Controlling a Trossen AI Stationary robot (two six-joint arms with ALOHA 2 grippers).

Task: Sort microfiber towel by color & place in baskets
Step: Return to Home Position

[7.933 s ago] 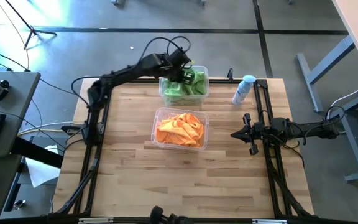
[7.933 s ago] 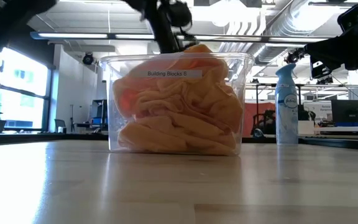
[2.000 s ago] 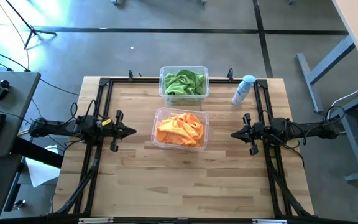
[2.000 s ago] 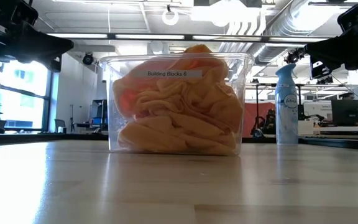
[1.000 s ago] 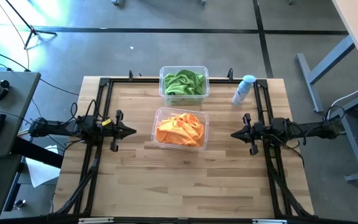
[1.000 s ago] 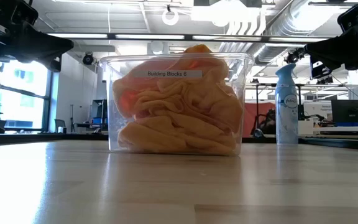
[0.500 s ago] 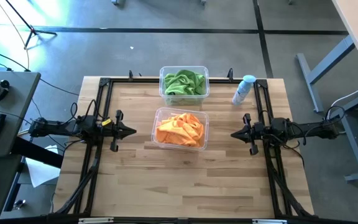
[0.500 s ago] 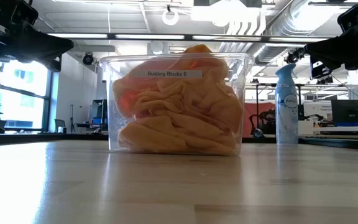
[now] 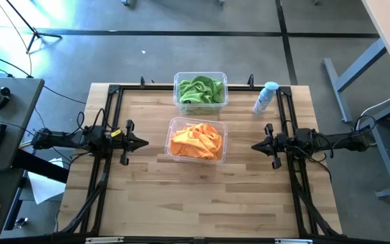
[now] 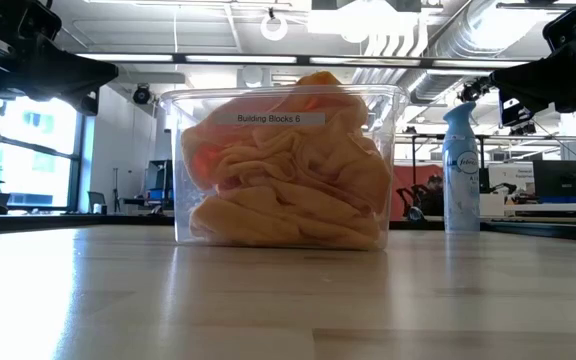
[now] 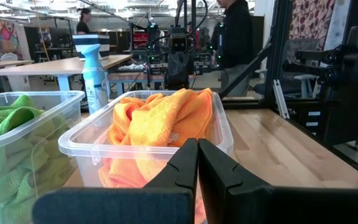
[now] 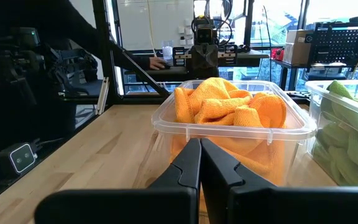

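Observation:
Orange microfiber towels (image 9: 196, 140) fill the clear basket (image 9: 172, 154) at the table's middle; they heap above its rim in the low view (image 10: 288, 170). Lime green towels (image 9: 200, 89) lie in the second clear basket (image 9: 223, 78) at the far edge. My left gripper (image 9: 146, 143) hovers shut to the left of the orange basket, pointing at it. My right gripper (image 9: 253, 146) hovers shut to the right of that basket, facing it. Each wrist view shows both baskets past its shut fingers (image 11: 197, 149) (image 12: 200, 146).
A pale blue-white spray bottle (image 9: 265, 97) stands upright near the table's far right corner. Black frame rails (image 9: 105, 122) run along the left and right sides. Bare wood lies near the front edge (image 9: 195, 196). People stand in the room behind (image 11: 235, 31).

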